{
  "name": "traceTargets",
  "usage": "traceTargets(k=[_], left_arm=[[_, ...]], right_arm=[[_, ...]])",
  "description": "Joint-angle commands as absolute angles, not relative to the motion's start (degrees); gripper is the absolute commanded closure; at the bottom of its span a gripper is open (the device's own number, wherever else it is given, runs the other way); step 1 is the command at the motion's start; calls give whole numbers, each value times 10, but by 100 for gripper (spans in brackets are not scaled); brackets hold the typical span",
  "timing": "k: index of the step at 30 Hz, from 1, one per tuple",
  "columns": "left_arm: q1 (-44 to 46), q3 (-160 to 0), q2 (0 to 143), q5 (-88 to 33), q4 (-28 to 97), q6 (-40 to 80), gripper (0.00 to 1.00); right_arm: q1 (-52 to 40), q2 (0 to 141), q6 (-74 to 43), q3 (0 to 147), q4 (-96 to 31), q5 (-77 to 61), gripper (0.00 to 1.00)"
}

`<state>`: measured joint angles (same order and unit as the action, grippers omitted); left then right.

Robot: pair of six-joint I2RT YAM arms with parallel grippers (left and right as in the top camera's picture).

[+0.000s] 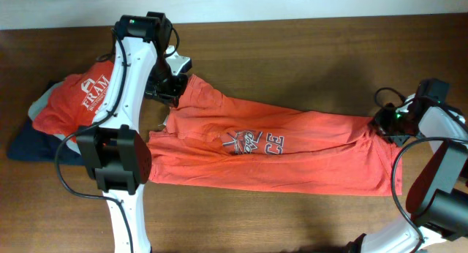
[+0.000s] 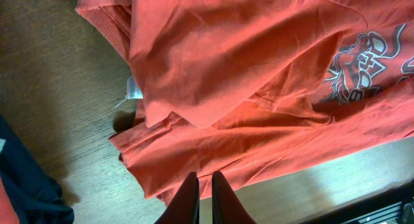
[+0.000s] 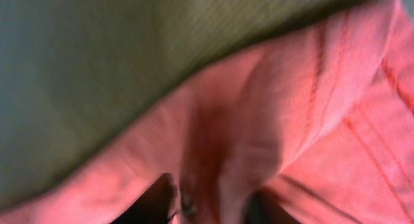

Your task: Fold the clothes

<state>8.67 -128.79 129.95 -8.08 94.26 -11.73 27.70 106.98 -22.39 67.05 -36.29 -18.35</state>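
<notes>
The orange-red T-shirt (image 1: 292, 154) lies stretched lengthwise across the wooden table, with its grey-and-white chest print (image 1: 252, 142) facing up and creased. My left gripper (image 1: 174, 91) is at the shirt's upper-left corner. In the left wrist view its fingers (image 2: 202, 180) are closed at the shirt's edge (image 2: 259, 107), which runs slantwise past the tips. The small white neck tag (image 2: 133, 89) shows there. My right gripper (image 1: 382, 123) is at the shirt's right end. In the blurred right wrist view its fingers (image 3: 210, 201) are closing with a ridge of orange-red cloth (image 3: 310, 120) between them.
A folded red shirt with a white "FRAM" logo (image 1: 80, 99) sits at the left on folded navy (image 1: 29, 147) and grey (image 1: 40, 101) garments, close to my left arm. Bare wooden table (image 1: 307, 55) lies behind and in front of the T-shirt.
</notes>
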Motion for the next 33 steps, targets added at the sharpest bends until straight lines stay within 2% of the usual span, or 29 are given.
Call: traceTargets(k=[1,9,11,13,15,24,28,33], left_arm=[[88,-1292,1288,-76,942,-112,91],[88,-1292,1288,-76,942,-112,91],[88,-1292,1288,-76,942,-112,91],[88,-1292,1288,-76,943,-112,91],[88,-1292,1288,-76,945,-112,91],[88,-1292,1288,-76,963,-112,91],[88,-1292,1288,-76,961,-112,91],[88,-1292,1288,-76,961,-112,91]], right_arm=[[282,1062,-250,667,-333,-185,96],[281,1062,-253,668,-245,-221,94],[281,1062,-253,668,-228,-221,80],[281,1062,-253,668,-222,-221,49],[282,1062,-253,668,-231,-220,42],[282,1062,-229,667,-320,-218,42],[281,1062,-229,667,-321,-219,51],[276,1068,-232,667,-309,-218,54]])
